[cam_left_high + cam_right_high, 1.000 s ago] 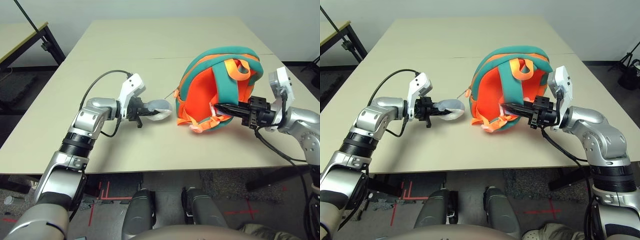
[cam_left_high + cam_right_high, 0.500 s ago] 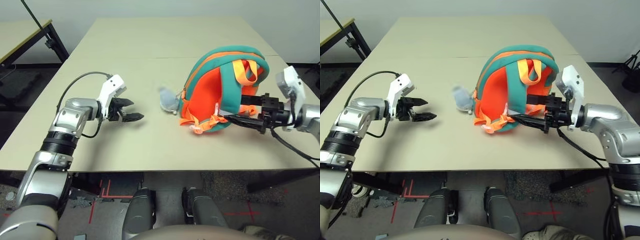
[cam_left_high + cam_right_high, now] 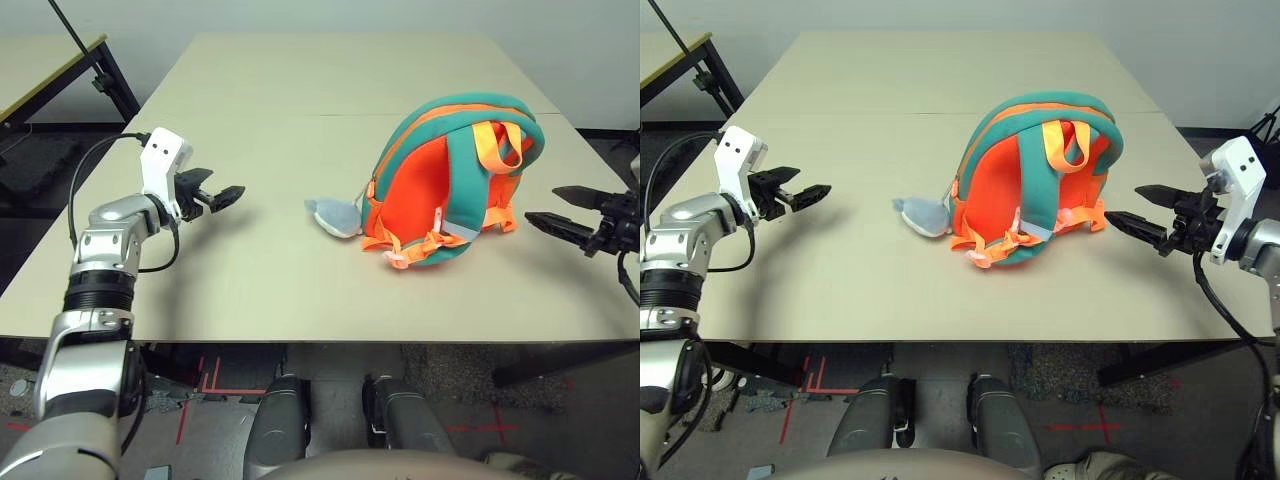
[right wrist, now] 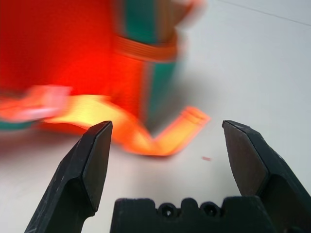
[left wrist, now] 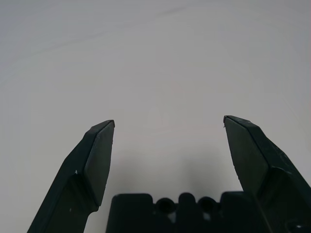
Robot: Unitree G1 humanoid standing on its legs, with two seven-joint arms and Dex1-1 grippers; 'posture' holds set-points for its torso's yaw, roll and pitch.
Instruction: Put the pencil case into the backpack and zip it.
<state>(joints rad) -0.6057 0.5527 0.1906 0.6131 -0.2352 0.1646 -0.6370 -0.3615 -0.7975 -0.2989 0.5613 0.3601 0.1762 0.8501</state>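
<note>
Left gripper [image 3: 228, 193] spread wide and empty, right gripper [image 3: 1135, 208] likewise — both well apart from the backpack [image 3: 447, 180], upright on table [image 3: 270, 110], plush toy [image 3: 333, 215] beside it.

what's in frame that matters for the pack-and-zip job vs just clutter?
Belongs to the job:
- backpack, standing on the table; pencil case not in view
- left gripper, open, empty
- right gripper, open, empty
- plush toy lying beside the backpack, tied to its zipper

Just there:
- second table at far left
</note>
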